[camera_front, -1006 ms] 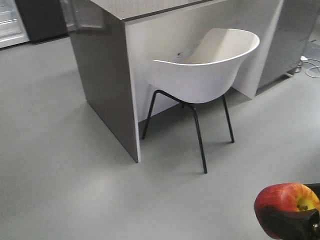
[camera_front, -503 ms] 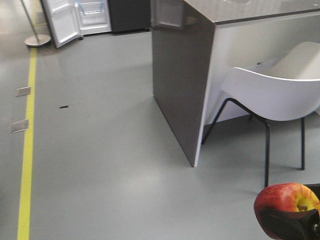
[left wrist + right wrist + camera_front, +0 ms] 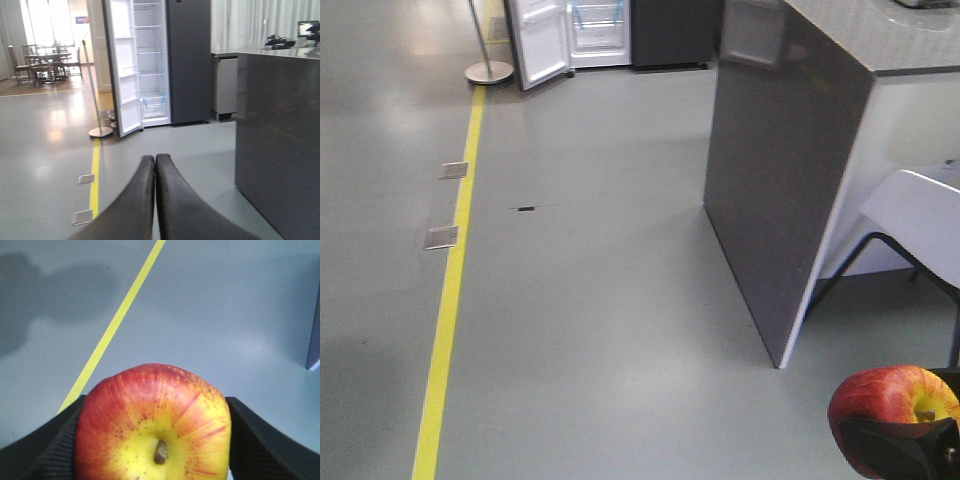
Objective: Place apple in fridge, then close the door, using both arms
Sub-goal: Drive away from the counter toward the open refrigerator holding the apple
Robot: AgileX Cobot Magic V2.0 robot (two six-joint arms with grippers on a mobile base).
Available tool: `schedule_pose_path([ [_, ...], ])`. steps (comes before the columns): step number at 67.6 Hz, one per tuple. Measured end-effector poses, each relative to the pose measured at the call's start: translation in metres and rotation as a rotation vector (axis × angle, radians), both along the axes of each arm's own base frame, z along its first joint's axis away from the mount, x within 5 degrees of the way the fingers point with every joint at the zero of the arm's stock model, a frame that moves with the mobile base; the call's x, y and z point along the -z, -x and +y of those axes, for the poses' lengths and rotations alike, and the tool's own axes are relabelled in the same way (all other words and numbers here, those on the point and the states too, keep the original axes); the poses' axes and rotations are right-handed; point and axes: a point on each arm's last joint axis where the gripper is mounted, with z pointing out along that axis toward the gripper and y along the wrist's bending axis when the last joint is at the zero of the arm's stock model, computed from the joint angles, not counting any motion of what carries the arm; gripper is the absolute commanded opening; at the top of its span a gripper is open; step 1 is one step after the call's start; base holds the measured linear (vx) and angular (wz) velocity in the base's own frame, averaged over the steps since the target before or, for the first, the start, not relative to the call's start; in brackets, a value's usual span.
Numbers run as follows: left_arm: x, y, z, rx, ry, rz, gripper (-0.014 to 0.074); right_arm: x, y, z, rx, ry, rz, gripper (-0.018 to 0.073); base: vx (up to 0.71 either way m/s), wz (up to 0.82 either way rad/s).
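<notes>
Panning left, now catching fridge [image 3: 598, 30] upper left with door [image 3: 542, 42] open. Clamping apple [image 3: 890, 405] in right pincer [image 3: 153, 450], keeping left pincer [image 3: 155, 165] closed, empty. Needs approach.

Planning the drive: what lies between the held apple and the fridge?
Front view: mostly open grey floor up to the fridge; the counter's dark end panel juts in on the right, nearer the apple.

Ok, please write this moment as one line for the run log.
right gripper: shut on apple | left gripper: shut, empty | fridge: far ahead, door open | apple not yet in fridge
</notes>
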Motion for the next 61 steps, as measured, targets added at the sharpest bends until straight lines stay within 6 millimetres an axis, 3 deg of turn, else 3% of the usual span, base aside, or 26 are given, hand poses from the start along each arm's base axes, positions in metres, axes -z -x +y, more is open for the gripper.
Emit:
schedule_pose_path([
  [61, 0.0000, 0.0000, 0.0000, 0.000, 0.000, 0.000, -0.0006, 0.0000, 0.0000, 0.0000, 0.000, 0.000, 0.000, 0.0223, 0.19, 0.21],
])
